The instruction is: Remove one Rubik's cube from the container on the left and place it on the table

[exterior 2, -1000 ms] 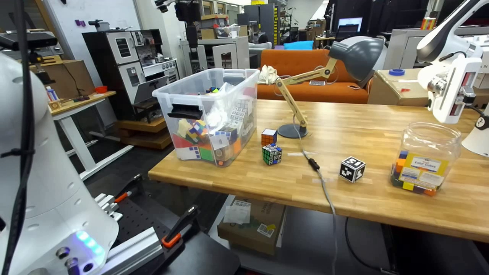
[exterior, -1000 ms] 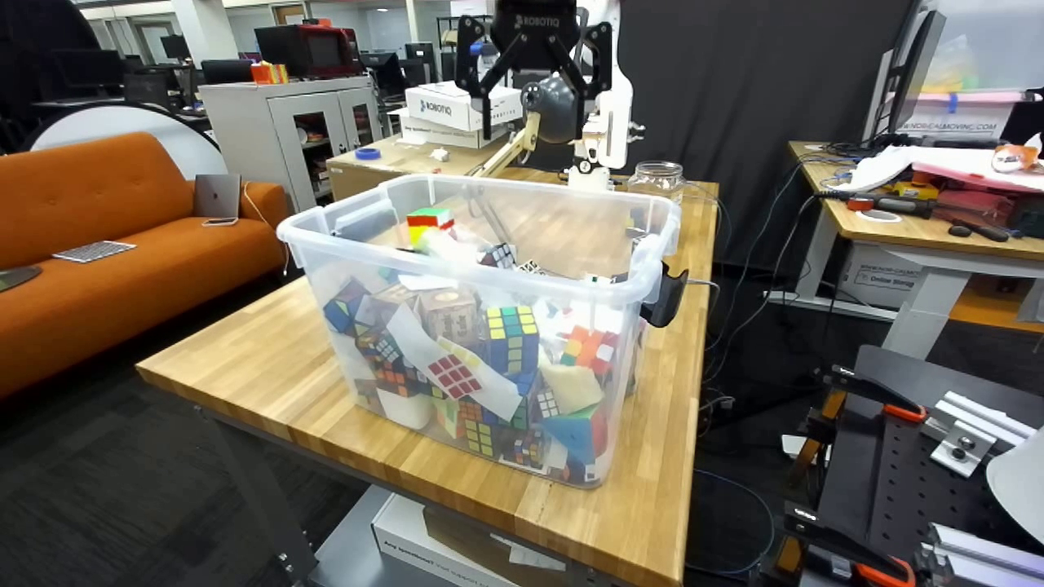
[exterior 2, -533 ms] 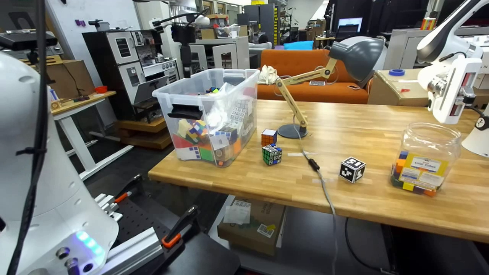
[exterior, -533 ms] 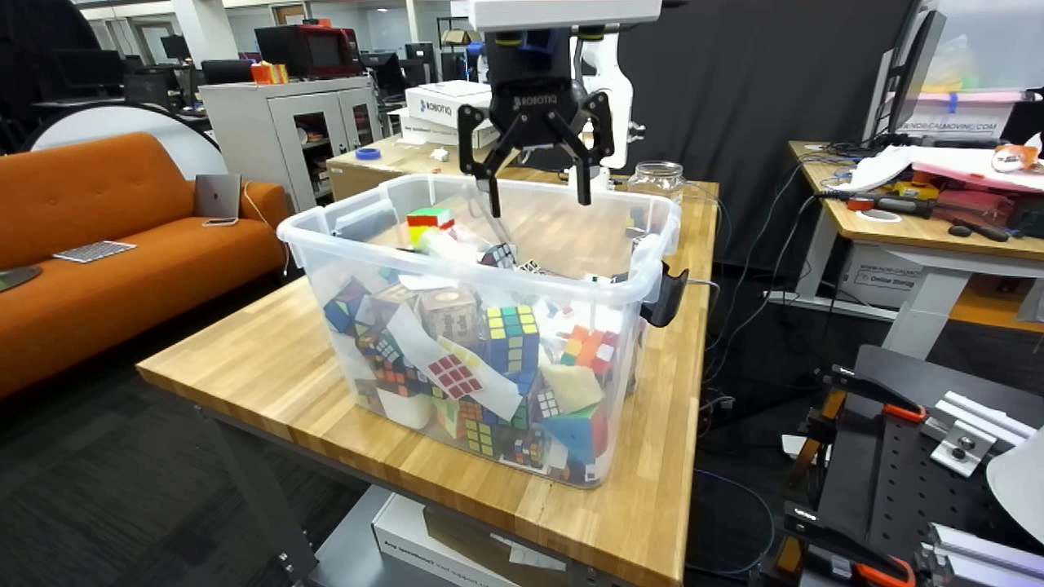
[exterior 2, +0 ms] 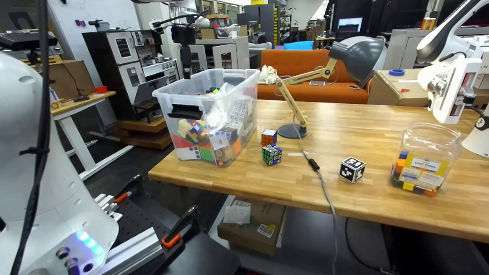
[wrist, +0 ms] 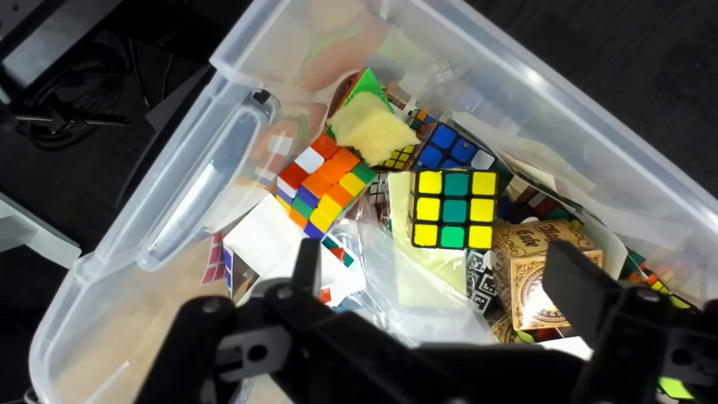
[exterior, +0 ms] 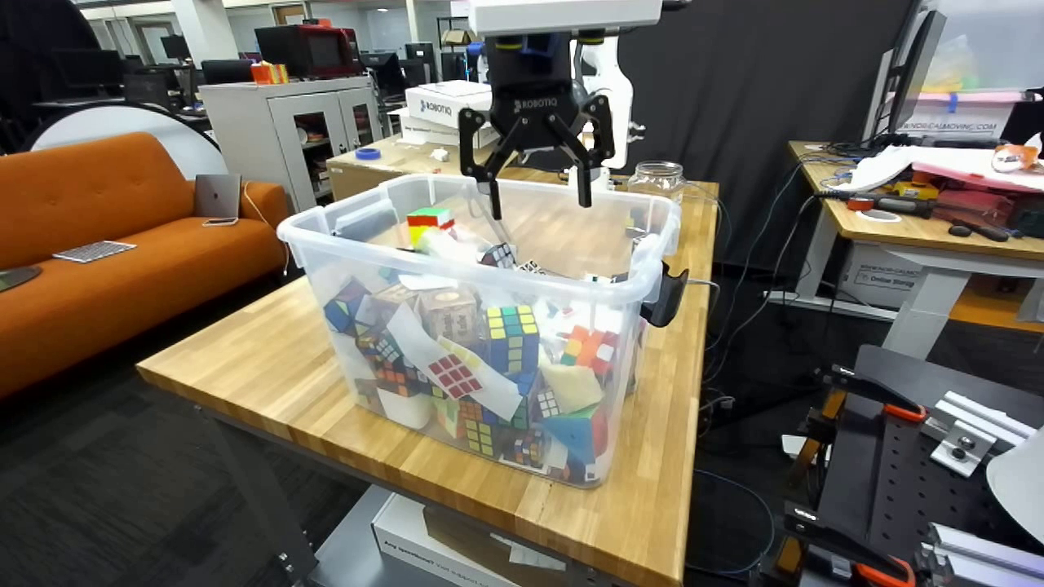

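Note:
The container (exterior: 457,266) is a clear bin full of puzzle cubes, standing on the wooden table (exterior: 236,350); it also shows in an exterior view (exterior 2: 179,96) and the wrist view (wrist: 533,73). My gripper (exterior: 540,208) is open and empty, pointing down above the bin's opening, its tips well above the contents. In the wrist view, a Rubik's cube with a yellow and green face (wrist: 454,209) lies ahead of the gap between the fingers (wrist: 433,264). A mixed-colour cube (wrist: 322,188) lies left of it, and a brown patterned cube box (wrist: 541,275) lies partly behind the right finger.
On the table beside the bin are two small cubes (exterior 2: 269,136) (exterior 2: 272,154). A desk lamp (exterior 2: 292,131) stands behind them. A black-and-white marker cube (exterior 2: 352,169) and a clear jar (exterior 2: 426,160) stand further right. Plastic wrap and papers (wrist: 370,269) lie among the cubes in the bin.
My gripper has come down toward the bin, mostly between the oldest frames and half a second ago, and has barely moved since. It stays open. The bin and cubes have not moved.

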Robot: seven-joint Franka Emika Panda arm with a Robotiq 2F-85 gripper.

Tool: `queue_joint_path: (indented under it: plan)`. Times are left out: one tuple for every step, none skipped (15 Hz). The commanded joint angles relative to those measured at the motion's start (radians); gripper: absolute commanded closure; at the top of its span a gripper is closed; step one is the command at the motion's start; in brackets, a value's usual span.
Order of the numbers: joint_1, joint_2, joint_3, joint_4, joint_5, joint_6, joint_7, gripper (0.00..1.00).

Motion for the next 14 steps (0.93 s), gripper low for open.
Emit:
queue_joint_path:
  plan:
    - [0.004, 0.0, -0.004, 0.002, 0.0, -0.003, 0.0, 0.0]
    - [0.004, 0.007, -0.005, 0.005, -0.004, 0.005, 0.003, 0.0]
    - [0.004, 0.019, -0.004, 0.009, -0.001, 0.011, 0.0, 0.0]
    - [0.005, 0.03, -0.004, 0.012, 0.001, 0.015, -0.005, 0.0]
    - [0.005, 0.046, -0.004, 0.014, 0.009, 0.022, -0.015, 0.0]
    - [0.005, 0.062, -0.004, 0.015, 0.019, 0.032, -0.028, 0.0]
    - [0.005, 0.081, -0.005, 0.016, 0.029, 0.044, -0.045, 0.0]
    - [0.005, 0.099, -0.006, 0.019, 0.036, 0.054, -0.059, 0.0]
    - [0.005, 0.118, -0.006, 0.023, 0.045, 0.068, -0.077, 0.0]
    - [0.006, 0.135, -0.007, 0.026, 0.051, 0.079, -0.089, 0.0]
    - [0.006, 0.151, -0.007, 0.028, 0.062, 0.089, -0.104, 0.0]
    - [0.007, 0.164, -0.008, 0.031, 0.068, 0.096, -0.114, 0.0]
    - [0.008, 0.175, -0.008, 0.033, 0.078, 0.102, -0.126, 0.0]
    - [0.008, 0.185, -0.008, 0.034, 0.088, 0.105, -0.139, 0.0]
